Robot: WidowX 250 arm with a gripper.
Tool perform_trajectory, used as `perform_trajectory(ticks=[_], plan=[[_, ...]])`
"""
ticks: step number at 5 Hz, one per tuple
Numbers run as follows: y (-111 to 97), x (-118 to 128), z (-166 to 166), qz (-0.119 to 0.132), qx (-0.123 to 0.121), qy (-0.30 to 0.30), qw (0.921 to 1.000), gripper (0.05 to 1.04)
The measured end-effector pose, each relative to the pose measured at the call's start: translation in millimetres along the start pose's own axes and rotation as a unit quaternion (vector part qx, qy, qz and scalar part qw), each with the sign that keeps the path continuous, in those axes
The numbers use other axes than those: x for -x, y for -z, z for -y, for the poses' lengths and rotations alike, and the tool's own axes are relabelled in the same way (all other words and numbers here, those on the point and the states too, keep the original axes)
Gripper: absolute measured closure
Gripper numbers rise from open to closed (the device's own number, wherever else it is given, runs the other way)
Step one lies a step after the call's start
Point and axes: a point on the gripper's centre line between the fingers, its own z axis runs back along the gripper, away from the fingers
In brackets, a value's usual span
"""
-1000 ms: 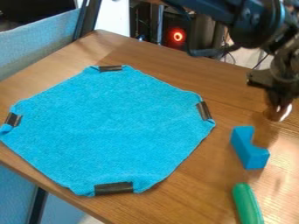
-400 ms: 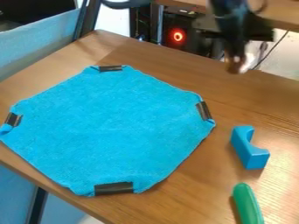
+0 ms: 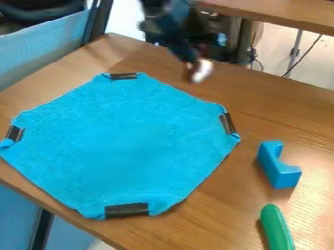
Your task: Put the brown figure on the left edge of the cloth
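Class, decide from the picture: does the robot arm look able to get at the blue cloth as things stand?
Probably yes: the claw hangs near the far side of the blue cloth, which lies spread out, and nothing seen stands between them. Its full reach, though, I cannot tell.

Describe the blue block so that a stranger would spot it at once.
Find the wooden table, then the flat blue cloth with black strips at its edges. Just off the cloth, to its right in the picture, sits the blue block. It is solid and angular with a curved notch, unlike the flat cloth or the long, rounded green thing nearby.
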Motion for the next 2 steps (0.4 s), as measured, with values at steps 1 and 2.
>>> perform_trajectory(ticks=[1, 2], plan=[[-16.3, 17.6, -22.5, -0.002, 0.001, 0.02, 0.9998, 1.031], [-28.1, 28.0, -48.2, 0.003, -0.006, 0.021, 0.9998, 1.031]])
